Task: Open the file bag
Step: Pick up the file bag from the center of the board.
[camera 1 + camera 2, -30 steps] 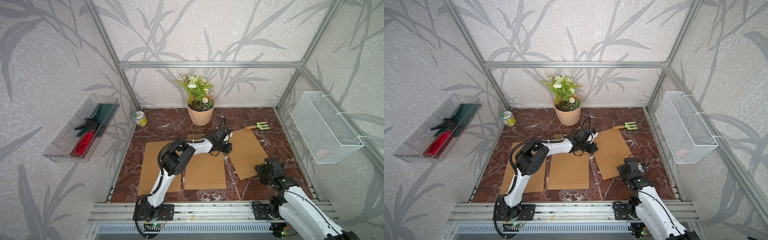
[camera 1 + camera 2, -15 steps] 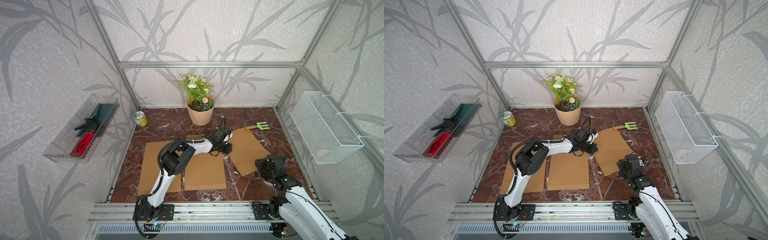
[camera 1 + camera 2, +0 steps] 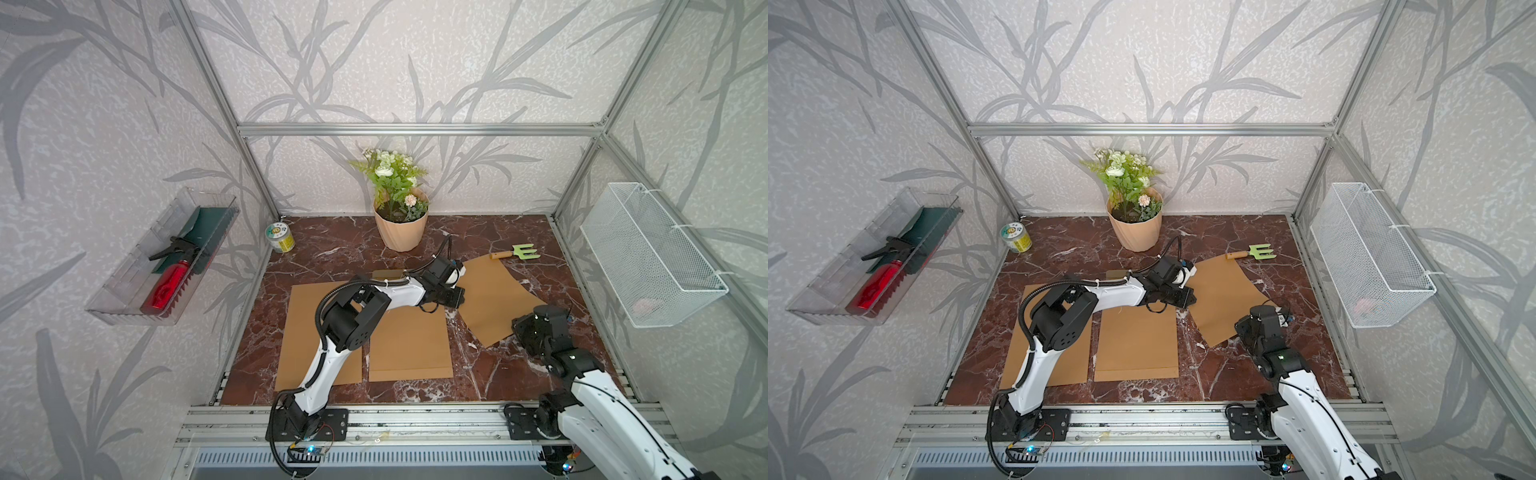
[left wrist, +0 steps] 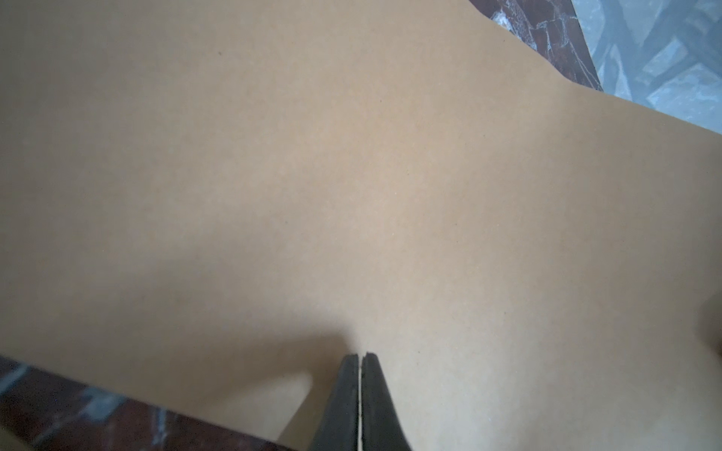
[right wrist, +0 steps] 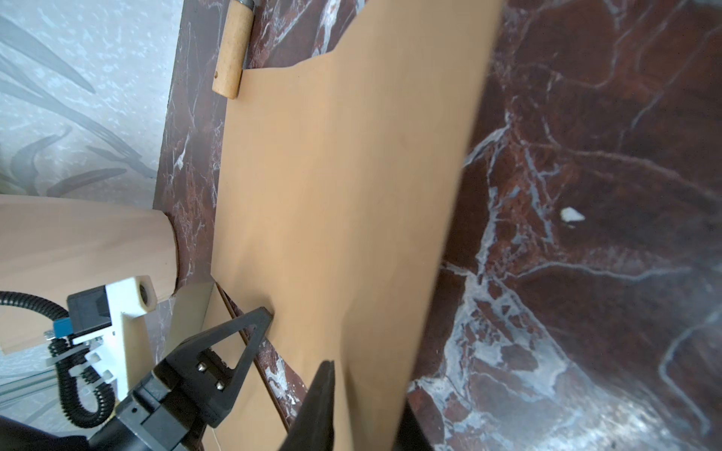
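We find the file bag [image 3: 494, 291] right of the table's [image 3: 332, 257] centre, long axis running 11 to 5 o'clock, our closed, empty left gripper [image 4: 358, 357] pressing its 9 o'clock edge and the right gripper [image 5: 365, 390] straddling its 5 o'clock corner, grip unclear.

- No text, brand, number or sign can be read in any view.
- Small yellow-and-green tin [image 3: 280, 237], well apart from both arms' jaws: there is a round printed label on its lid and print on its side, but the marks are too small to make out.
- File bag [image 4: 351, 175], right at the left arm's jaws: plain brown face.
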{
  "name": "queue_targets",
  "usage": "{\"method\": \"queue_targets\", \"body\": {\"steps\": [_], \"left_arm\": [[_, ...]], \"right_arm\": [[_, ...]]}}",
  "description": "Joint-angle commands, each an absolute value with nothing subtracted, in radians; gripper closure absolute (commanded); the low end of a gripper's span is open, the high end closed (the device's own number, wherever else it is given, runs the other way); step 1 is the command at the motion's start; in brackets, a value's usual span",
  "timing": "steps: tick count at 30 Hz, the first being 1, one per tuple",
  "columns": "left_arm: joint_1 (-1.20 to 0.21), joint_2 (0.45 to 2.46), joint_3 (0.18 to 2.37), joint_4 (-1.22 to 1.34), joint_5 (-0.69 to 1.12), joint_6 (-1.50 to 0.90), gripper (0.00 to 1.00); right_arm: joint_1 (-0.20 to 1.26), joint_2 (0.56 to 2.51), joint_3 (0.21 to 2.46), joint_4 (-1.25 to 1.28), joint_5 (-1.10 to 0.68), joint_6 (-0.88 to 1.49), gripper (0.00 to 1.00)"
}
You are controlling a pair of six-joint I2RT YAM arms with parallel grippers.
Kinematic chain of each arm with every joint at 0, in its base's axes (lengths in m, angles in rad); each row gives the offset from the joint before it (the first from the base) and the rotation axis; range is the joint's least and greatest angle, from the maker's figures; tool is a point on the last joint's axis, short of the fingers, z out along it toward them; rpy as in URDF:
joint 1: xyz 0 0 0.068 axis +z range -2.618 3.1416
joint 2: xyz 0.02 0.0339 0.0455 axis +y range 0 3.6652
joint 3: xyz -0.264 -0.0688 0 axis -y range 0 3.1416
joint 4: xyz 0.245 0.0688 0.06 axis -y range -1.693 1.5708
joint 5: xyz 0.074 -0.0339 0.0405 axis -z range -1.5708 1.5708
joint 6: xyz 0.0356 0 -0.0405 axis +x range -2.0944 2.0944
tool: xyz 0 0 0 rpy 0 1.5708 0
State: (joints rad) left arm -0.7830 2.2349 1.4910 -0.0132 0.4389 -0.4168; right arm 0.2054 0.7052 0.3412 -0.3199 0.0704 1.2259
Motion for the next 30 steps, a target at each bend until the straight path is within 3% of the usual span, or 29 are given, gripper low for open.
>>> {"method": "queue_targets", "body": {"steps": [1, 12, 30], "left_arm": [[-0.785, 2.272, 1.469, -0.039, 0.457, -0.427, 0.92], [-0.771, 2.262, 1.459, 0.000, 0.476, -0.481, 0.92], [-0.763, 2.115, 1.440, -0.070, 0.379, -0.485, 0.84]], "right_arm": [[0.212, 0.687, 0.366, -0.341, 0.088, 1.219, 0.84], [0.212, 0.598, 0.355, -0.411, 0.110, 1.227, 1.00], [0.212, 0.514, 0.376, -0.505, 0.047, 1.248, 1.00]]}}
